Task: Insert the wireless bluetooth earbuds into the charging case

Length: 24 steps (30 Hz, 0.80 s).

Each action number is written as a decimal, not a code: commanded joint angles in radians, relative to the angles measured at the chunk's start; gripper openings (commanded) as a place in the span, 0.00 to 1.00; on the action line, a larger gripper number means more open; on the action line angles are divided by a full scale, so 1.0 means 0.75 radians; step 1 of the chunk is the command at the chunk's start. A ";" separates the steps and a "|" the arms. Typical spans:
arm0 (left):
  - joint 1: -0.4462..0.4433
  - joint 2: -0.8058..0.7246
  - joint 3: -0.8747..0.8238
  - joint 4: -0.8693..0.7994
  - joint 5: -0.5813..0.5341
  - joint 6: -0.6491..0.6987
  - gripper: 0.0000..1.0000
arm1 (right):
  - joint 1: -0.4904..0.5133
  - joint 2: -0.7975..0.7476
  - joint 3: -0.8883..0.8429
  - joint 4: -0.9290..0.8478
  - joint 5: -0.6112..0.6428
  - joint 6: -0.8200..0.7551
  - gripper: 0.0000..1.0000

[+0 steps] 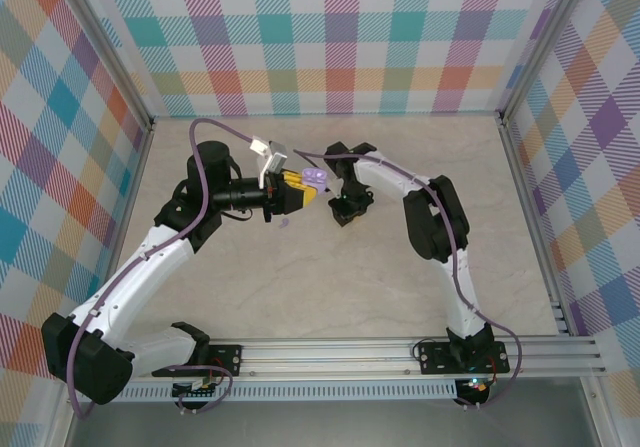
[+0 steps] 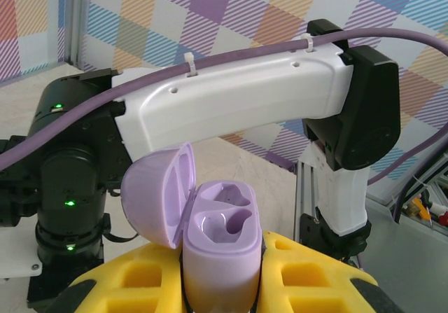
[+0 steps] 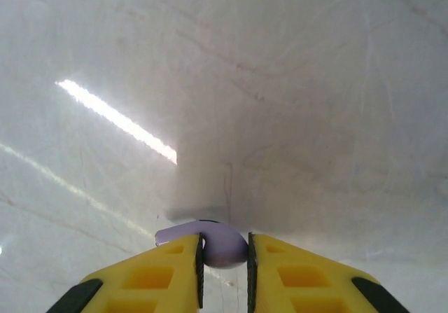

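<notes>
We clamp the open lilac plastic charging case point(image 2: 217, 257) in the left gripper point(image 2: 222, 288); the right gripper point(image 3: 224, 260) pinches 1 tiny lilac earbud point(image 3: 213, 241), next needing alignment over a socket point(image 2: 225, 223).

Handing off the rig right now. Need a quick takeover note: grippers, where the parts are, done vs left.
Left gripper: fingers shut on the lilac charging case, lid open, both wells empty.
Right gripper: fingers shut on a lilac earbud, low at the table; cannot tell if it is lifted.
A small lilac piece lies on the table near the left fingers, maybe a second bud; too small to tell.
Done: case open and held, one bud gripped.
Left: seat that bud in a well, then fetch any other.
</notes>
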State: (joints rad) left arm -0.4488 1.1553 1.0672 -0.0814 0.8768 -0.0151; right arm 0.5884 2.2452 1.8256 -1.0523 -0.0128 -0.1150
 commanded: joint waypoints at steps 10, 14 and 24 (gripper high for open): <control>0.009 -0.041 0.009 -0.010 -0.005 -0.011 0.11 | -0.032 -0.075 -0.072 0.051 -0.089 -0.044 0.27; 0.009 -0.048 0.005 -0.014 -0.009 -0.007 0.11 | -0.032 -0.061 -0.072 0.042 -0.080 -0.042 0.27; 0.009 -0.051 -0.001 -0.015 -0.016 -0.005 0.11 | -0.036 -0.097 -0.078 0.045 -0.075 0.012 0.35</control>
State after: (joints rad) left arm -0.4488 1.1374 1.0672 -0.0959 0.8696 -0.0151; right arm 0.5636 2.2097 1.7790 -1.0138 -0.0536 -0.1310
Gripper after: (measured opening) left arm 0.212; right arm 0.346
